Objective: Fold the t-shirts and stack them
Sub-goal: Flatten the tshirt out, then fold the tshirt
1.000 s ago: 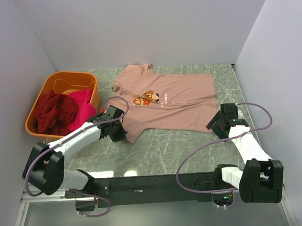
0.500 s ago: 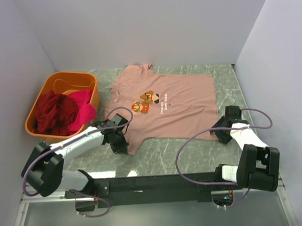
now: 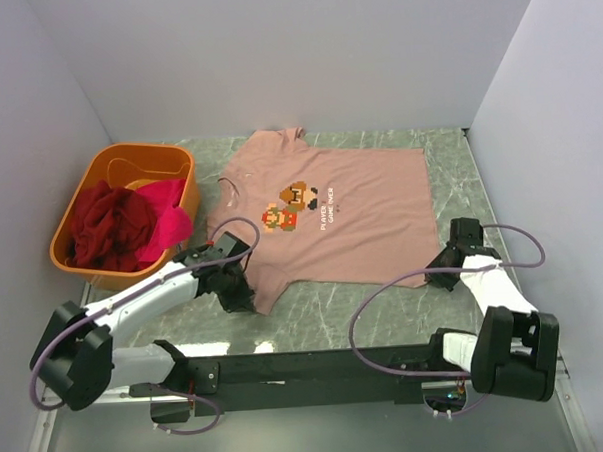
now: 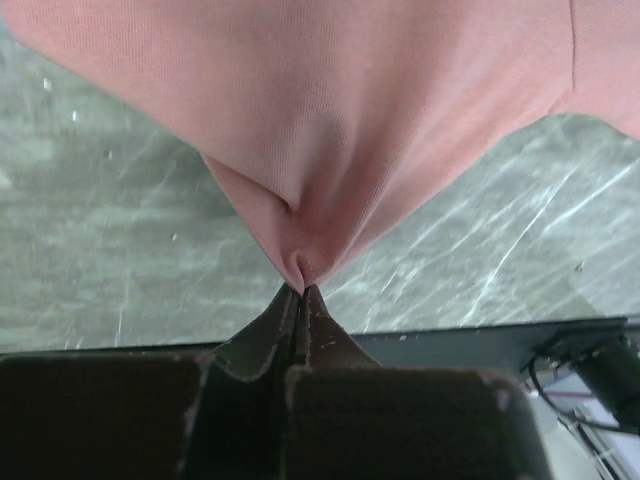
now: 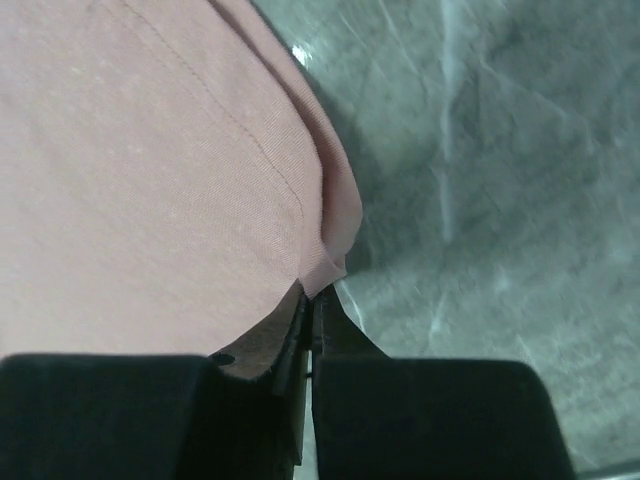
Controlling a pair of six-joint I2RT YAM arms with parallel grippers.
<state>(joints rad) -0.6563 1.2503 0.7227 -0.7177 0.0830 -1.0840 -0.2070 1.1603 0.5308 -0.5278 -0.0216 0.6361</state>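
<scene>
Change vs a second ago: my right pincer was gaping just short of the pink t-shirt. It has since slid toward my base side and clamped, and its tips are now pinched tight on the hem corner, with the stitched edge running up and away from the tips. My left pincer has not let go. It is clamped on a pointed tuck of the same shirt, with the cloth fanning out wide above the tips, and it has drawn back nearer my base. The shirt is pulled flatter than before. Its pixel print sits farther from my left pincer and squarer on the cloth. The shirt lies spread on the marble-look table, stretched between my two pincers and reaching out ahead of both. Around it, an orange tub sits out beyond my left pincer on its outer side, holding a dark red tee and a magenta tee, the magenta one drooping over the rim toward my left arm. A purple cable from my right arm loops over bare table just inside my right pincer, close to the shirt's near edge. Another loop arches above my left pincer over the shirt's edge.
</scene>
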